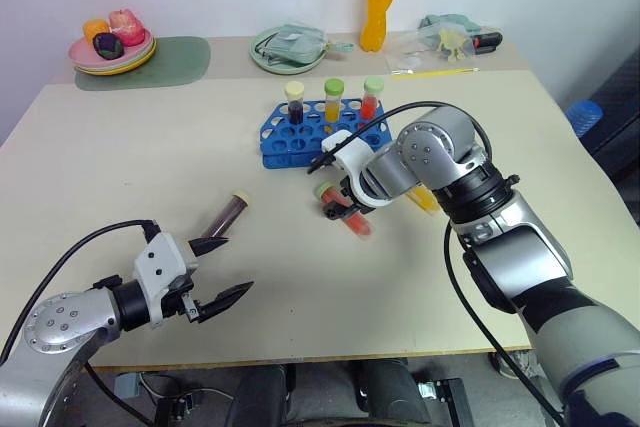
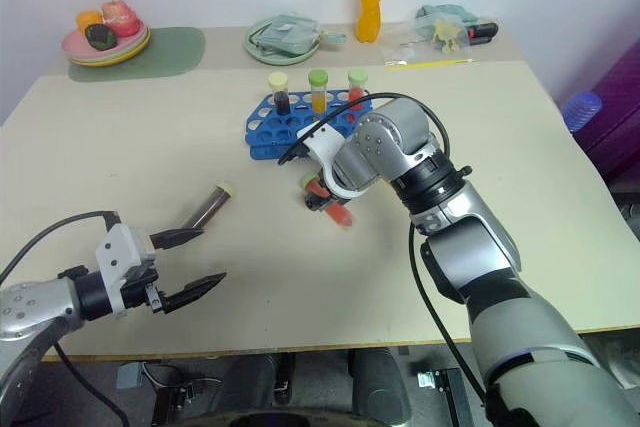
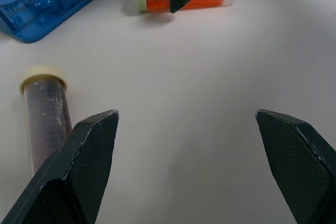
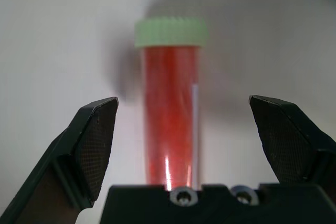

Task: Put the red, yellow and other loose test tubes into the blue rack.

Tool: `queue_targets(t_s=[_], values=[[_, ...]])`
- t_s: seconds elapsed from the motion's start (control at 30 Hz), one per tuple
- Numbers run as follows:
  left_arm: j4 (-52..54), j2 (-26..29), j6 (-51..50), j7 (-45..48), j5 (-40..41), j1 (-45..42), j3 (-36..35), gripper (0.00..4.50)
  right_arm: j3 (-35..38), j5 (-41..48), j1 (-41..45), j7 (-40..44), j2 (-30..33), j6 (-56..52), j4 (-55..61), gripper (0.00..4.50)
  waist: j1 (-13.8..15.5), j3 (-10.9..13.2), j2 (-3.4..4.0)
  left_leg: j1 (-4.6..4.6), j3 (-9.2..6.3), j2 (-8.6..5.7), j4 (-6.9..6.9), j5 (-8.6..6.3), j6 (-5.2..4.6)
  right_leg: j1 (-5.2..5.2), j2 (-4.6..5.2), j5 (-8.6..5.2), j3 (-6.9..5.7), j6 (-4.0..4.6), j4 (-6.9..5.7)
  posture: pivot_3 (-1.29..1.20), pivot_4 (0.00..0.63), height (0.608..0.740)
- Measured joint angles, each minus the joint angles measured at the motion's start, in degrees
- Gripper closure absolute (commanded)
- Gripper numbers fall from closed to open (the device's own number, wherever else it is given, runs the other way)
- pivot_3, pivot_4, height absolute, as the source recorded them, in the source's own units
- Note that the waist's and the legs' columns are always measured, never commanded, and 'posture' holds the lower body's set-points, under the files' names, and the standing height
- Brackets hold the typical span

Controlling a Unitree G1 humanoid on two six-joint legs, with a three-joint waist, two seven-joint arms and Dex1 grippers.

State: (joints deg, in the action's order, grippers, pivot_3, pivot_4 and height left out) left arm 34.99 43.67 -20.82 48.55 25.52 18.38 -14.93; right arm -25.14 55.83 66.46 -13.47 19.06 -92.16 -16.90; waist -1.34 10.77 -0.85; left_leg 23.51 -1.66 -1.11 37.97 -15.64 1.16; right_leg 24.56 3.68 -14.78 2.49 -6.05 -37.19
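Three capped tubes stand in the blue rack (image 1: 322, 128), and three more lie loose on the worktop (image 1: 120, 167): a red tube (image 4: 169, 119), a dark purple tube (image 1: 222, 217) and a yellow tube partly hidden by my right arm. My right hand (image 1: 338, 209) straddles the red tube, fingers apart. My left hand (image 1: 218, 272) hovers spread, near the purple one.

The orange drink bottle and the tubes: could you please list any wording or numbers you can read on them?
None is readable.
Orange drink bottle: its label is too small and blurred to read.
Red test tube: no legible marks.
Dark purple test tube: faint graduation lines, no legible numbers.
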Motion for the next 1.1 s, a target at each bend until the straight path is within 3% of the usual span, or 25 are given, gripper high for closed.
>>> queue_targets(t_s=[0.17,0.2,0.3,0.43,0.53,0.6,0.8,1.1], values=[[0.00,-0.04,0.11,-0.11,0.02,0.00,0.00,0.00,-0.24,2.19,-0.01,-2.51,-0.04,0.00,-0.93,3.37,-0.08,0.00,0.00,0.00,0.00,0.01,0.00,0.00,-0.01,0.00,-0.03,0.00,-0.01,0.00,0.00,0.00,0.150,0.729],[0.00,-0.04,0.11,-0.12,0.02,0.01,0.00,0.00,-0.18,2.49,-0.01,-2.97,-0.05,0.00,-0.96,3.68,-0.08,0.00,0.00,0.00,0.00,0.01,0.00,0.00,-0.01,-0.01,-0.03,0.00,0.00,0.00,0.00,0.00,0.150,0.729],[0.00,-0.05,0.15,-0.18,0.02,0.09,-0.02,0.00,0.28,3.51,0.00,-2.89,0.18,-0.01,0.20,3.76,-0.08,0.02,0.02,0.00,0.00,0.01,0.00,0.00,-0.01,-0.01,-0.04,0.00,-0.01,0.00,0.00,0.00,0.150,0.729],[0.05,-0.38,0.24,-0.62,-0.02,0.50,-0.16,0.00,4.57,1.92,0.01,2.08,1.44,0.90,11.31,3.76,-0.04,0.03,0.04,0.02,-0.02,0.04,0.00,-0.01,-0.03,0.00,-0.08,0.00,-0.02,-0.01,0.03,0.00,0.150,0.729],[0.64,-3.59,0.50,-3.32,-0.01,2.08,-2.55,0.00,13.78,-2.09,-8.62,17.64,7.42,22.55,27.37,3.76,0.66,0.01,0.00,0.04,-0.07,0.00,0.05,-0.11,-0.18,-0.17,-0.04,-0.02,-0.11,-0.08,0.22,0.00,0.150,0.729],[0.67,-5.03,0.27,-5.27,0.14,1.03,-2.96,0.00,16.62,-7.64,-12.71,21.54,8.39,33.29,30.21,3.76,0.56,-0.05,-0.08,-0.04,-0.03,-0.02,0.12,-0.10,-0.18,-0.25,-0.03,-0.02,-0.08,-0.09,0.19,0.00,0.150,0.729],[1.17,-11.58,-1.54,-12.19,1.27,-8.54,1.30,0.00,19.54,-26.43,-25.11,18.56,-0.32,60.08,17.43,3.76,0.34,-0.17,-0.22,-0.15,-0.01,0.01,0.19,-0.04,-0.07,-0.23,-0.08,0.00,-0.02,-0.07,-0.10,0.00,0.150,0.729],[0.84,-17.70,-2.60,-18.13,-1.10,-16.29,11.24,0.00,22.85,-39.68,-26.02,18.46,-10.31,88.05,-1.27,3.76,0.13,-0.16,-0.19,-0.12,0.04,0.01,0.08,-0.02,-0.04,-0.11,-0.10,0.00,0.04,-0.07,-0.10,0.00,0.150,0.729]])
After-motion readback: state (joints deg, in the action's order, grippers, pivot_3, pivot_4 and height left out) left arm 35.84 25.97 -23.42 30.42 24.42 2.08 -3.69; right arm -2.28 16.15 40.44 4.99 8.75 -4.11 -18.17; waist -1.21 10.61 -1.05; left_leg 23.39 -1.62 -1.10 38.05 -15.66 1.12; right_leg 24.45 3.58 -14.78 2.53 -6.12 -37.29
